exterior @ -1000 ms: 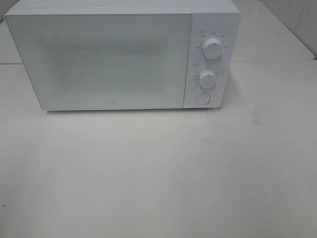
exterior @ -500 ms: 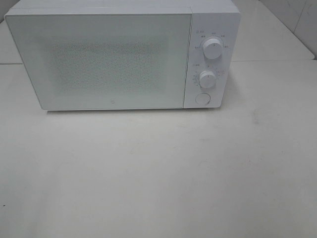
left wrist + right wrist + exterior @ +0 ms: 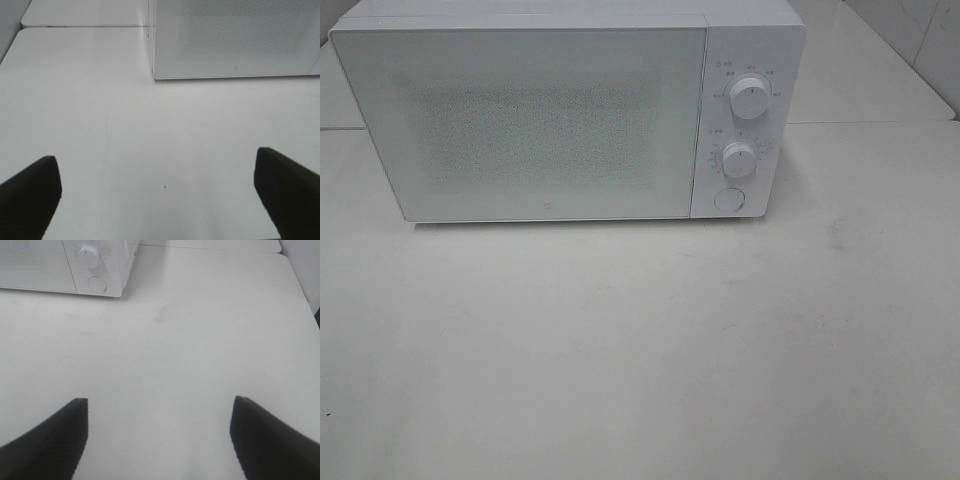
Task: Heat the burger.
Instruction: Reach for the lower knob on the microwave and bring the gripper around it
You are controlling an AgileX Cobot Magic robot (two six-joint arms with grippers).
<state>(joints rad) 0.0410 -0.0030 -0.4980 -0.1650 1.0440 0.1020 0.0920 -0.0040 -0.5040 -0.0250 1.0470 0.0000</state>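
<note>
No burger shows anywhere. It is not on the bench (image 3: pixel 640 350), and the microwave (image 3: pixel 550 120) at 12 o'clock has its frosted door (image 3: pixel 530 125) shut, so the burger's facing and long axis cannot be told. The left hand (image 3: pixel 154 155) and right hand (image 3: pixel 160 399) both hang spread wide and empty. Likely next: press squarely on the round button (image 3: pixel 728 199) at the microwave's 4 o'clock corner.

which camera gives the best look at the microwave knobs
The exterior high view: the upper knob, lower knob and round button all face it in full. The right wrist view catches only the lower knob and button at an angle. The left wrist view shows just the microwave door, no knobs.
</note>
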